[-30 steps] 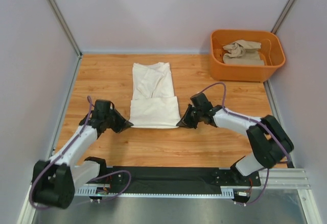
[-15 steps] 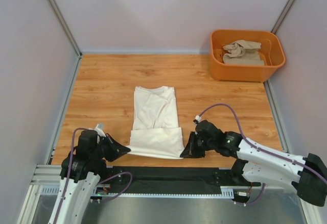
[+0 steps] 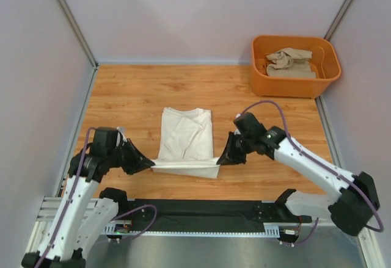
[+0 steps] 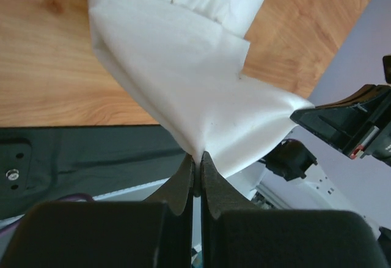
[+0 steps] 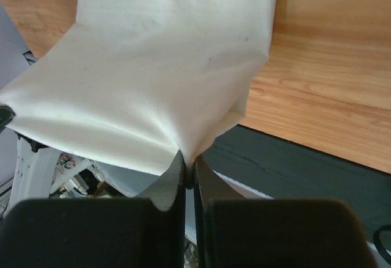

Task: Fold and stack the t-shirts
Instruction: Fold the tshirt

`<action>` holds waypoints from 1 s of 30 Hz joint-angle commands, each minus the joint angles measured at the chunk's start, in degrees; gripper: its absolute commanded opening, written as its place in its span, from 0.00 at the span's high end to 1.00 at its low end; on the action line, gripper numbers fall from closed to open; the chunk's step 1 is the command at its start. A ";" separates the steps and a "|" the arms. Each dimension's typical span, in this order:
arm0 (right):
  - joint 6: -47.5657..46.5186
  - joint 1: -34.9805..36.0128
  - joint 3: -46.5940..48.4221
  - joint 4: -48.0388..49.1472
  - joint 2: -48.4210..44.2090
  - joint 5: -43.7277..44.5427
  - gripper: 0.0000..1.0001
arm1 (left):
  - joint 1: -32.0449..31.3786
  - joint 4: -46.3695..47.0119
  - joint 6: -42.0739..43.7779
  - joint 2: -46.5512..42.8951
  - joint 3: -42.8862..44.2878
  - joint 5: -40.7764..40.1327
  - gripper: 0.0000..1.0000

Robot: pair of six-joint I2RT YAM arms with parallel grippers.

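A wooden table (image 3: 122, 97) is seen from above, with two robot arms mounted at its near edge. A cream-white t-shirt (image 3: 185, 135) lies near the middle of the table, already narrowed into a long panel; its far part rests flat on the wood, while its near edge is lifted clear of the surface. That edge is held at both corners: the left gripper (image 3: 146, 165) is clamped on the left corner and the right gripper (image 3: 222, 159) on the right corner; in each wrist view the fingers (image 4: 182, 182) are pressed together with only a thin pinch of cloth between them. The fabric is drawn fairly taut between the two grips, probably so that the hem is kept straight and can be carried over the flat part as an even fold. A sandy beige t-shirt (image 3: 289, 62) sits crumpled in an orange tub (image 3: 264, 83) at the far right corner, well apart from the arms; it is not yet folded, so the stacking appears some way off.
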 commanded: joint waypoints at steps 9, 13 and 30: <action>-24.22 -17.18 32.89 -15.09 33.13 -8.08 1.00 | 3.06 12.67 10.27 43.34 29.44 -8.23 1.00; -25.28 -21.48 43.44 -14.74 44.38 -12.11 0.99 | 4.73 16.10 12.47 54.67 37.09 -7.09 1.00; -38.28 -29.15 94.22 -24.61 75.19 1.39 0.44 | 6.94 16.53 26.17 90.14 75.89 -13.23 0.19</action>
